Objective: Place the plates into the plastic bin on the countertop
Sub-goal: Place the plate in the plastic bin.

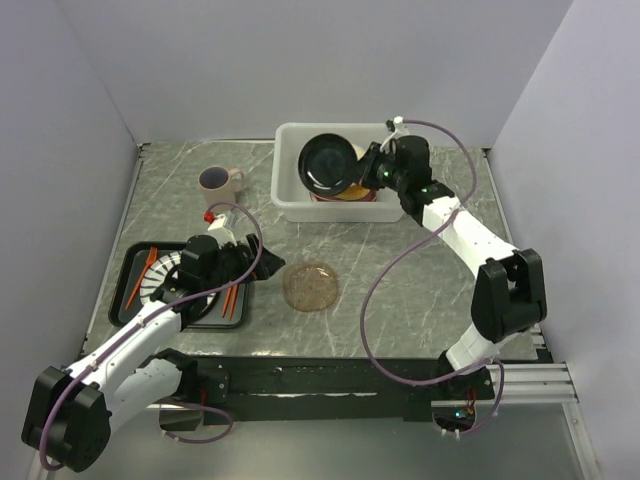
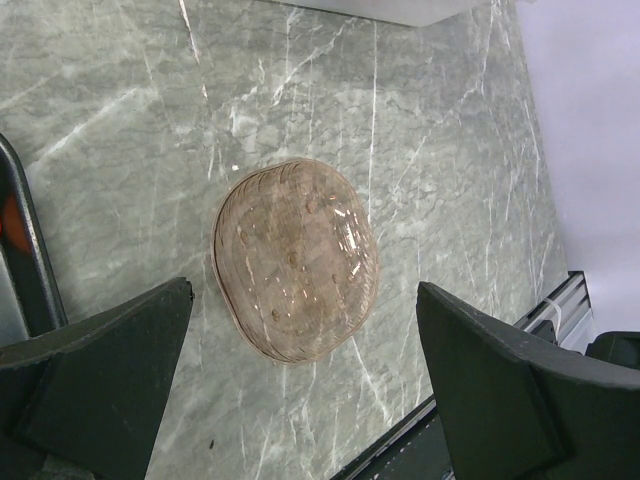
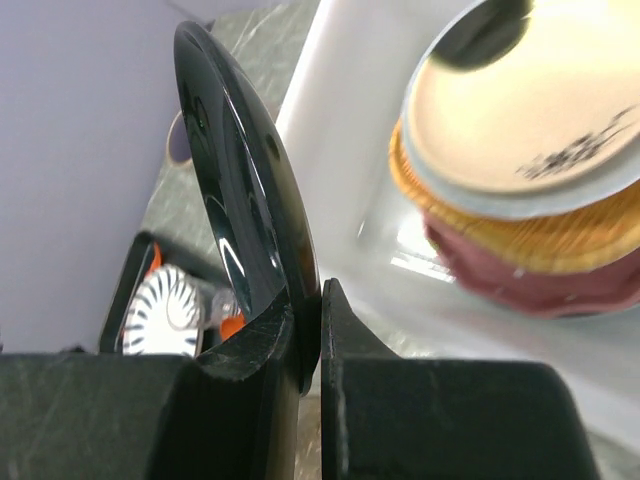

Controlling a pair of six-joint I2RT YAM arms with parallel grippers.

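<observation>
Plates first, seen from above: my right pincer (image 1: 360, 172) is clenched on the rim of the black plate (image 1: 328, 163), holding it tilted over the white bin (image 1: 288, 205), where a stack of plates (image 1: 352, 193) already lies. My left pincer (image 1: 250, 265) hangs released near the tan plate (image 1: 311, 287), which lies alone on the countertop (image 1: 420, 290).

From the left wrist, that tan plate shows beyond my spread fingers (image 2: 100, 380), untouched.

From the right wrist, the black plate stands nearly on edge, pinched at its lip, with the stack lower and to its right. I judge the good way is to tip it flat, bring it down close over the stack, clear of the bin wall, then let go gently.
</observation>
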